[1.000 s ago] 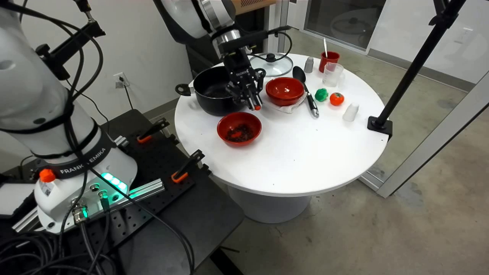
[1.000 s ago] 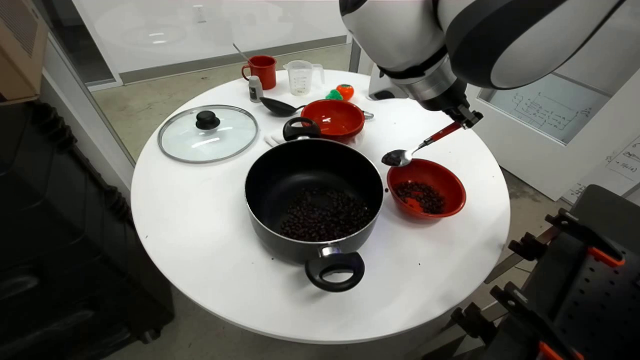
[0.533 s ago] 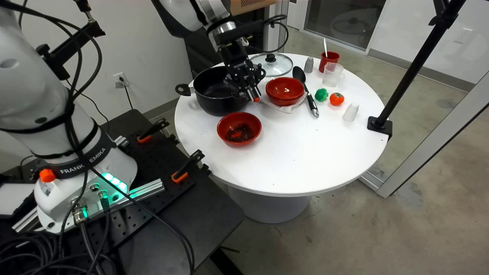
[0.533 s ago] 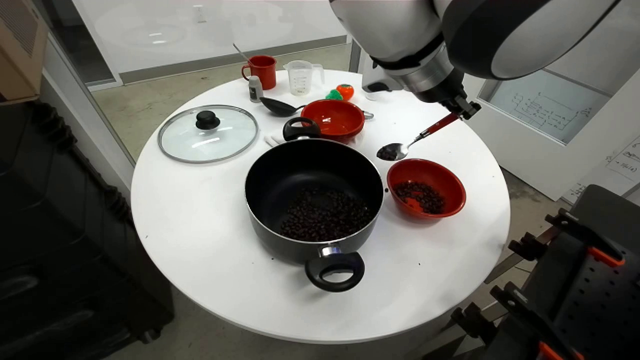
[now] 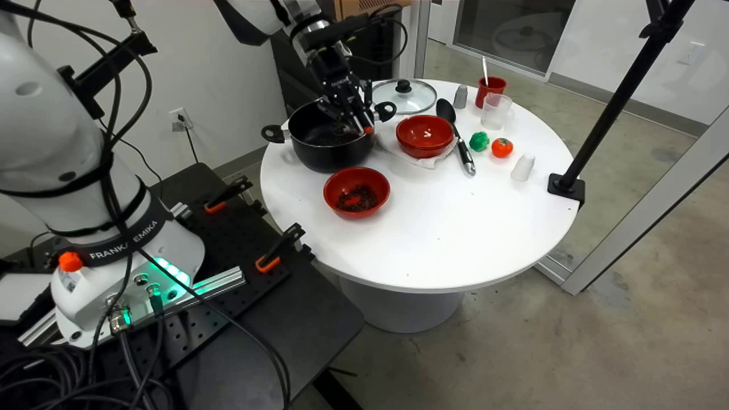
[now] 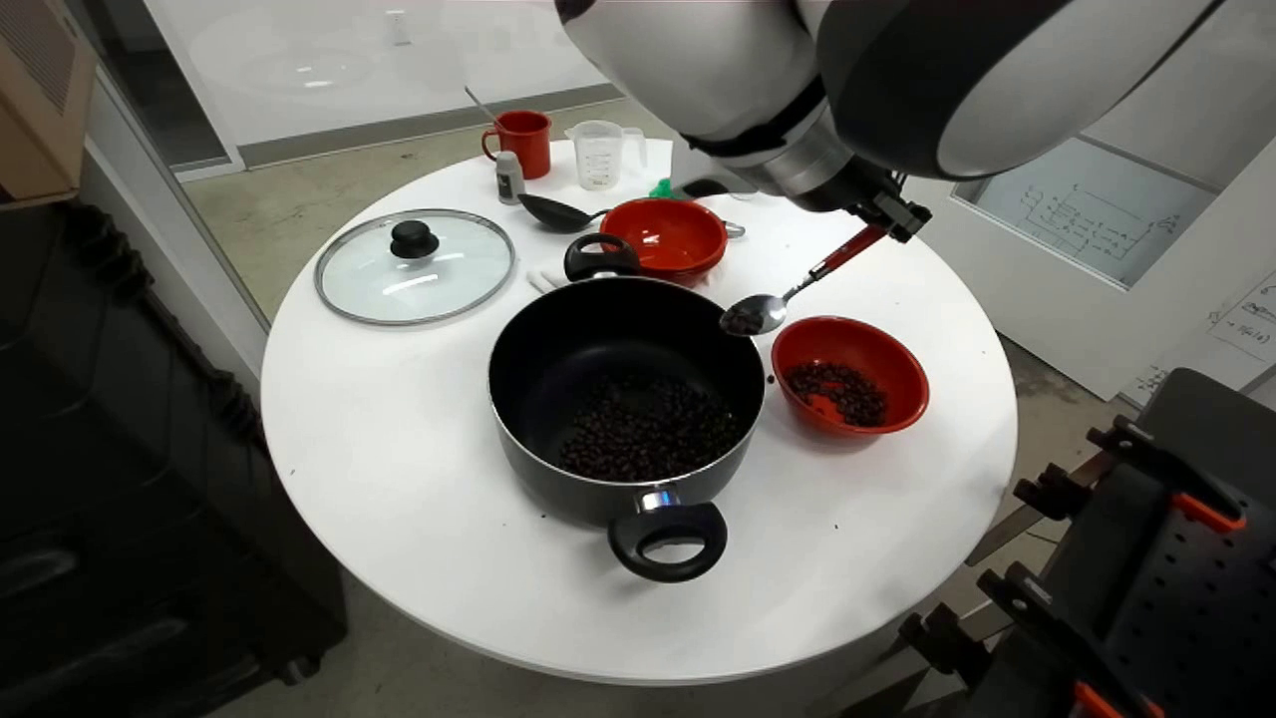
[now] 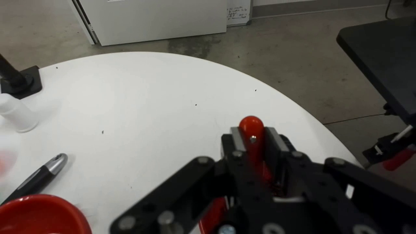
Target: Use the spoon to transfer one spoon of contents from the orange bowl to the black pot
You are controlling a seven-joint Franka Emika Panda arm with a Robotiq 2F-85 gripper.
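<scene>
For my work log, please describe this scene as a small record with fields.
gripper: shut on the handle of the spoon
spoon: raised; head carries dark beans and overlaps the rim of the black pot in an exterior view
black pot: uncovered, dark beans inside
orange bowl: beside the black pot, dark beans inside
glass lid: on the table, knob up
others: red mug, measuring cup
likely next: tipping the spoon over the black pot

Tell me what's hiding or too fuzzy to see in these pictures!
Spoon head: hidden by the gripper in the wrist view.
Tomato: hidden behind the arm in an exterior view.
Background writing: too small to read in an exterior view.
Reddish smudge: blurred and cut off by the wrist view's left edge.
</scene>
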